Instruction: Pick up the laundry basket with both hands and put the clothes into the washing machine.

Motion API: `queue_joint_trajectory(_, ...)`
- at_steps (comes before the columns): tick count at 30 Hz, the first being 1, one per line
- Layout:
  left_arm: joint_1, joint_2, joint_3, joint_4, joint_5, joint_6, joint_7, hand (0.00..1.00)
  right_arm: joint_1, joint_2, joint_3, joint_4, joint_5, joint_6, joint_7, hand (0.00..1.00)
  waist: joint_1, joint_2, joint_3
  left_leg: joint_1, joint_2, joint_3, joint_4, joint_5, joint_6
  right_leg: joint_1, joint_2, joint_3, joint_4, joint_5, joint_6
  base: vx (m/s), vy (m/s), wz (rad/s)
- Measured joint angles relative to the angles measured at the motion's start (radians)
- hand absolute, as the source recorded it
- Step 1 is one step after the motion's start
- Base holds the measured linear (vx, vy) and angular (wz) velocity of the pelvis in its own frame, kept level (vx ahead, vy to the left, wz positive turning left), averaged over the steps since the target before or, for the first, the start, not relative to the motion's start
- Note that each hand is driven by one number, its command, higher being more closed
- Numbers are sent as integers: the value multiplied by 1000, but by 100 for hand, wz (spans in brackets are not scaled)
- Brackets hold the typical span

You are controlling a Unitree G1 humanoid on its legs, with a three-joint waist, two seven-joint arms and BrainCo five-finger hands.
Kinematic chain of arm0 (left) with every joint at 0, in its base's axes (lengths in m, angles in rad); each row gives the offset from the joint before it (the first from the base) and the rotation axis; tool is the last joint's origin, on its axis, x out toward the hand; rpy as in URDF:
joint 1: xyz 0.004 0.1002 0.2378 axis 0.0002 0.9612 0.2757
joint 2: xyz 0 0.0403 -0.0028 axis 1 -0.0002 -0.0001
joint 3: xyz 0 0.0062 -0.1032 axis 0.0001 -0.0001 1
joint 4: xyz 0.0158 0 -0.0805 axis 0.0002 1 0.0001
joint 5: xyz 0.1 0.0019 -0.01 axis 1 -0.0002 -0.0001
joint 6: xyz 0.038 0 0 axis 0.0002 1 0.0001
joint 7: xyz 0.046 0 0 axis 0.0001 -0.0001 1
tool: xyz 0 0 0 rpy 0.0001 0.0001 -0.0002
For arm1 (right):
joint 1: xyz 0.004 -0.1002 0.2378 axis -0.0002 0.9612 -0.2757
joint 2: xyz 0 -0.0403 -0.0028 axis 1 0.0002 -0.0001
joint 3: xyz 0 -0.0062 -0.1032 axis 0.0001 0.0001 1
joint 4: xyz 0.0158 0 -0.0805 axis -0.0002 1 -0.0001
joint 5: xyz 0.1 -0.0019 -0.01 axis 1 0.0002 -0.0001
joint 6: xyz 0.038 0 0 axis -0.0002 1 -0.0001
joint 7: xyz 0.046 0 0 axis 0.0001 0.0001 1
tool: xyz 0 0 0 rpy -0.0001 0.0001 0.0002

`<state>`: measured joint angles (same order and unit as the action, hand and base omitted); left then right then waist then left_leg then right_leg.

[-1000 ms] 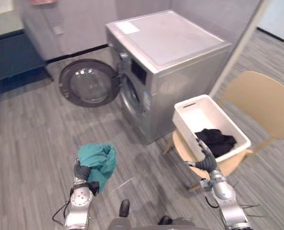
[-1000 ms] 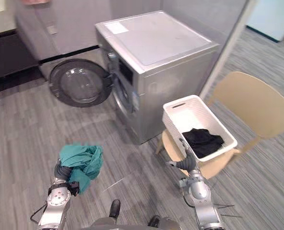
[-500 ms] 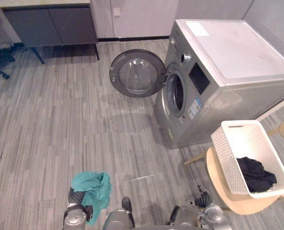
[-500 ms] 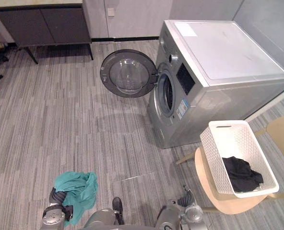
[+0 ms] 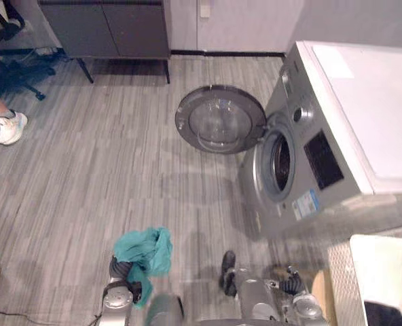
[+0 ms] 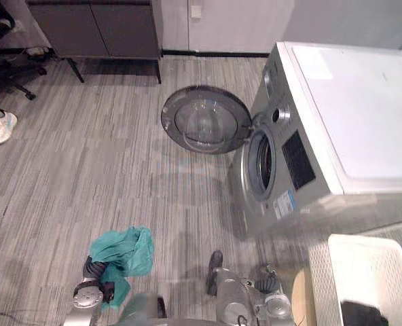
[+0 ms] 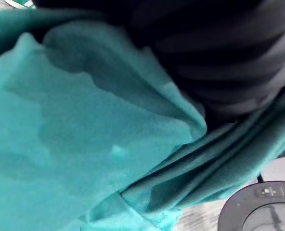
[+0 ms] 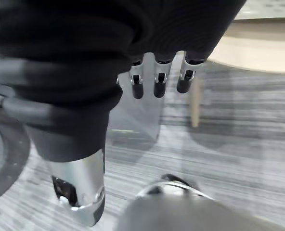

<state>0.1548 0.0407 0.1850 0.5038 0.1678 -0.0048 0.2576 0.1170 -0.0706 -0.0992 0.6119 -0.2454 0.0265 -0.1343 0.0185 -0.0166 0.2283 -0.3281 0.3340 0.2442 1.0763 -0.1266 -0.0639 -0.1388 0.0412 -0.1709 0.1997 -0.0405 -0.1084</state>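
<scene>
Crumpled teal cloth drapes the left hand, held in its grip. The silver front-loading washing machine stands open. The right hand hangs relaxed and empty near the white perforated laundry basket.

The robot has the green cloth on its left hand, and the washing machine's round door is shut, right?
Not quite. The round door is open, swung wide off the front of the washing machine, as the left eye view shows. The green cloth is indeed bunched over the left hand.
</scene>
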Motion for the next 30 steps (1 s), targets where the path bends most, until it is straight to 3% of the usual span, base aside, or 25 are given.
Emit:
queue_joint_trajectory(1, -3, -1, -1, -7, 0, -1, 0, 100, -1, 5, 1, -8, 0, 0, 1, 0, 2, -3, 0, -7, -2, 14, -32, -21, -5, 23, 5, 18, -19, 0, 0, 522, -144, -78)
queue_joint_trajectory(3, 1, -3, -1, -38, 0, -3, -9, 100, 11, 19, 8, -9, 0, 23, 3, 0, 11, -4, 1, -9, -31, 23, -254, -65, 6, 124, 27, 111, -86, -1, -1, 527, -44, -107)
queue_joint_trajectory(6, 3, -8, -7, -58, 1, -3, -15, 100, 53, 21, 19, -9, -2, 25, 2, 0, 51, -11, 4, -13, -91, -59, -550, -49, -18, 185, 28, 211, -98, -39, 4, 443, 121, -141)
queue_joint_trajectory(9, 5, -28, -19, -69, 0, -3, -14, 100, 95, 15, 16, -9, -22, 30, -7, 0, 51, 6, -12, -3, -103, -154, -776, -10, -53, 221, 32, 290, -72, -114, 72, 318, 232, -110)
queue_joint_trajectory(10, 13, -29, -28, -76, 0, -4, -16, 100, 103, 11, 16, -9, -24, 30, -12, 0, 53, 11, -20, 3, -99, -157, -777, -11, -54, 218, 33, 306, -50, -145, 80, 320, 368, -136)
queue_joint_trajectory(11, 25, -30, -41, -82, 0, -3, -19, 100, 117, 6, 10, -7, -28, 33, -18, 0, 48, 19, -34, 13, -97, -159, -745, 37, -64, 214, 38, 350, 4, -207, 93, 370, 497, -120)
queue_joint_trajectory(12, 36, -21, -48, -82, 1, -2, -20, 100, 143, 23, -4, -6, -30, 38, -20, 0, 46, -19, -57, 21, -117, -125, -700, 48, -58, 203, 4, 390, 58, -260, 121, 388, 484, -106)
queue_joint_trajectory(13, 42, -14, -51, -82, 1, -2, -20, 100, 160, 34, -4, -4, -30, 40, -20, 0, 46, -37, -68, 29, -135, -97, -692, 34, -38, 194, -21, 406, 80, -279, 140, 464, 508, -114)
queue_joint_trajectory(14, 42, -3, -60, -81, 1, 0, -20, 100, 172, 48, -2, 14, -30, 45, -18, 0, 35, -86, -102, 65, -163, -18, -689, 0, -4, 156, -73, 410, 138, -276, 171, 373, 385, -132)
queue_joint_trajectory(16, 43, 25, -60, -79, 1, 0, -20, 100, 123, 49, -3, 58, -29, 39, -19, 0, 27, -96, -109, 138, -161, 114, -718, -18, 31, 111, -124, 347, 195, -239, 238, 275, 363, -168)
queue_joint_trajectory(17, 41, 44, -59, -79, 0, 0, -19, 100, 66, 50, -1, 102, -29, 35, -19, 0, 18, -91, -109, 182, -161, 186, -754, -17, 41, 75, -170, 218, 219, -218, 270, 130, 291, -176)
queue_joint_trajectory(18, 35, 61, -59, -77, 0, 0, -19, 100, 15, 51, 0, 151, -29, 22, -19, 0, 16, -82, -110, 220, -161, 245, -792, -14, 46, 53, -219, 21, 217, -197, 243, 105, 268, -157)
queue_joint_trajectory(19, 29, 68, -58, -72, 0, 0, -19, 100, -7, 50, 0, 170, -29, 20, -19, 0, 16, -76, -109, 237, -161, 271, -806, -13, 47, 50, -240, -87, 212, -186, 220, 62, 176, -140)
queue_joint_trajectory(20, 9, 82, -55, -53, 0, -1, -19, 100, -41, 50, 0, 203, -31, 18, -19, 0, 19, -71, -109, 258, -163, 309, -824, -11, 50, 50, -266, -273, 201, -164, 182, 53, 95, -103)
queue_joint_trajectory(21, -8, 91, -55, -31, 0, -1, -19, 100, -55, 48, 0, 213, -31, 18, -19, 0, 19, -67, -109, 265, -166, 313, -827, -11, 50, 58, -269, -363, 172, -161, 164, 91, 20, -105)
queue_joint_trajectory(23, -27, 94, -56, 12, 0, 0, -19, 100, -67, 32, -2, 232, -31, 17, -19, 0, 12, -57, -109, 283, -168, 322, -824, -11, 50, 88, -243, -375, 102, -159, 152, 84, -69, -62)
queue_joint_trajectory(25, -17, 74, -61, 24, 1, 0, -26, 100, -60, 1, -13, 251, -30, 17, -25, 0, -5, -19, -100, 295, -146, 325, -784, -12, 49, 126, -210, -333, 32, -132, 153, 58, -76, -48)
queue_joint_trajectory(27, -16, 58, -61, 33, 0, 0, -38, 100, -60, -12, -20, 275, -27, 18, -37, 0, 1, -3, -88, 277, -108, 326, -691, -14, 46, 138, -190, -290, 7, -120, 151, 42, -97, -67)
queue_joint_trajectory(28, -13, 51, -61, 38, 0, 0, -40, 100, -62, -20, -20, 279, -19, 19, -39, 0, 2, 11, -79, 236, -68, 289, -562, -14, 47, 141, -178, -255, 2, -114, 143, 35, -68, -88)
queue_joint_trajectory(29, -5, 43, -63, 40, 1, 0, -41, 100, -74, -27, -20, 278, -16, 19, -39, 0, 7, 20, -66, 176, -52, 184, -452, -31, 38, 147, -164, -217, 6, -114, 139, 14, -39, -93)
queue_joint_trajectory(30, 0, 35, -68, 41, 1, 0, -43, 100, -75, -28, -22, 278, -11, 20, -40, 0, 7, 17, -61, 166, -72, 112, -453, -57, 20, 147, -161, -197, 10, -114, 138, 26, 47, -107)
